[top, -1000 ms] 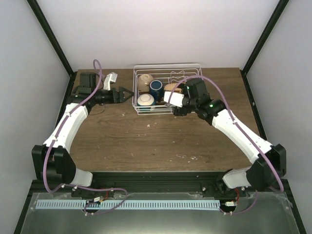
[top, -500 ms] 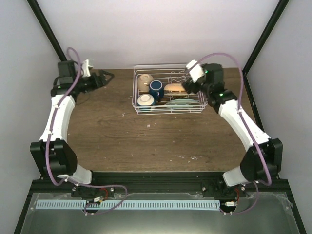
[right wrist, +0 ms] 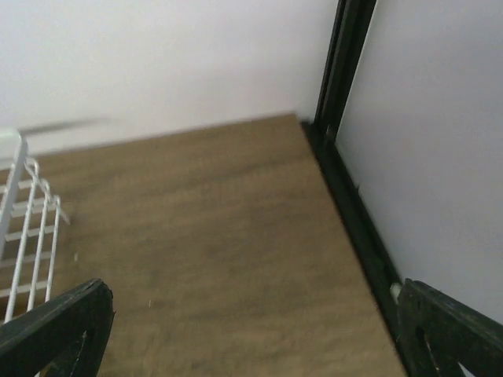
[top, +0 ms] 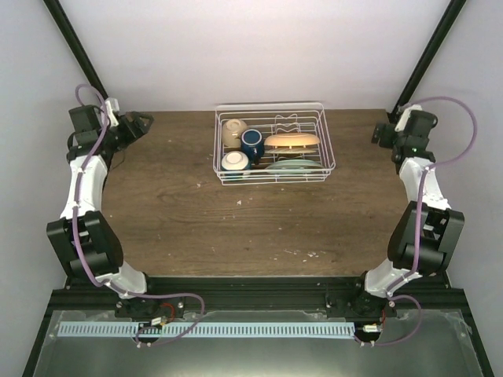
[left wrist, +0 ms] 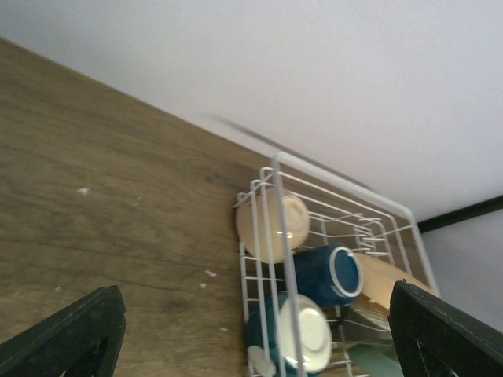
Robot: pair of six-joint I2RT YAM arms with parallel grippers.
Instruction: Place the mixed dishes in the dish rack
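Dish rack (top: 267,104) at far edge of table (top: 236,228). Inside, left end: cream bowl (top: 233,132), dark blue mug (top: 251,144), white bowl with blue outside (top: 234,162). Right end: orange-yellow plate (top: 292,141), pale-green-rimmed plate (top: 292,166). Left gripper (top: 144,124), right gripper (top: 379,134): fingers spread, empty (both well apart from rack).

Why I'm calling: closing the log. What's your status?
Left pincer, right pincer open, empty, clear of dish rack. Cream bowl, white bowl, mug, orange plate, green-rimmed plate all racked. Nothing in the way.
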